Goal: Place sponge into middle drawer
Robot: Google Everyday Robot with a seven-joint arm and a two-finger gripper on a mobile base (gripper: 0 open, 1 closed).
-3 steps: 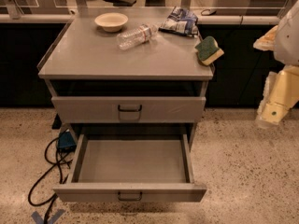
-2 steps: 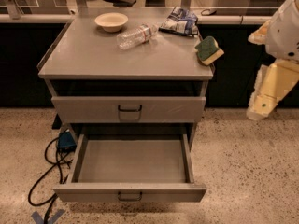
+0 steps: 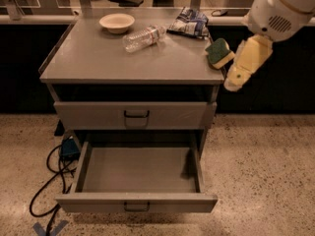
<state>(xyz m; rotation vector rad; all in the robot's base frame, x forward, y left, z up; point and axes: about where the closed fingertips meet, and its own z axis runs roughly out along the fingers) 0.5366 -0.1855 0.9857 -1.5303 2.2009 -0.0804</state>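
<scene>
The sponge (image 3: 219,53), dark green face over pale yellow foam, lies on the grey cabinet top (image 3: 113,58) at its right edge. The middle drawer (image 3: 138,168) is pulled out below, with a bare grey floor and a slim front panel with a small dark handle. My gripper (image 3: 236,77), a pale yellow piece under the white arm (image 3: 280,6), hangs just right of the sponge, off the cabinet's right side and higher up. It holds nothing that I can see.
On the cabinet top stand a white bowl (image 3: 116,22), a clear plastic bottle (image 3: 143,37) on its side and a blue-and-white snack bag (image 3: 189,22). A closed drawer (image 3: 135,115) with a taller front sits above the open one. Cables (image 3: 51,181) lie on the floor at left.
The arm and gripper have moved left, from well right of the cabinet to just beside the sponge. The sponge, drawers and other objects have not moved.
</scene>
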